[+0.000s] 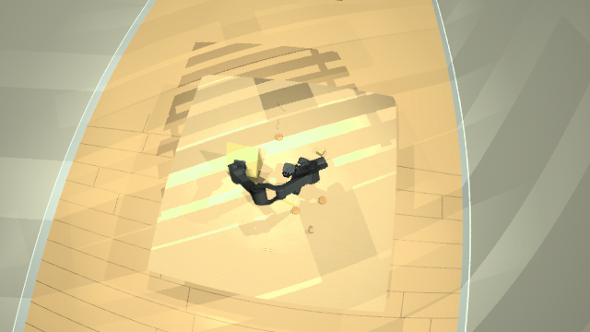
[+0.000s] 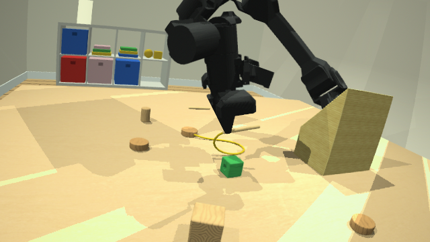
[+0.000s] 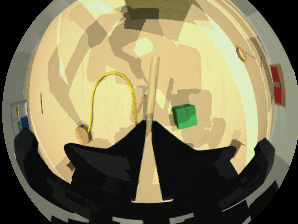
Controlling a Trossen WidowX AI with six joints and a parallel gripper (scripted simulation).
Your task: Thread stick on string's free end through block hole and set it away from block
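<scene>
My gripper [image 2: 228, 132] [image 3: 148, 124] is shut on the rear end of the string's thin wooden stick [image 2: 248, 128] [image 3: 153, 82], a little above the table. The stick's free end points away from the fingers. A yellow string [image 2: 243, 148] [image 3: 114, 74] loops from the fingertips to its round wooden button [image 2: 189, 132] [image 3: 82, 134] [image 1: 295, 210]. The green block [image 2: 232, 167] [image 3: 185, 116] stands on the table, with a hole showing in one side in the exterior view. The stick is beside the block, not in it. The arm hides the fingertips and block in the top view.
A large wedge-shaped block [image 2: 356, 134] [image 1: 249, 159] stands beyond the stick, near the arm's base. Loose buttons [image 2: 139, 144] [image 2: 363, 224], an upright peg [image 2: 145, 114], a loose thin stick [image 2: 199, 108] and a plain wooden block [image 2: 207, 218] are spread around.
</scene>
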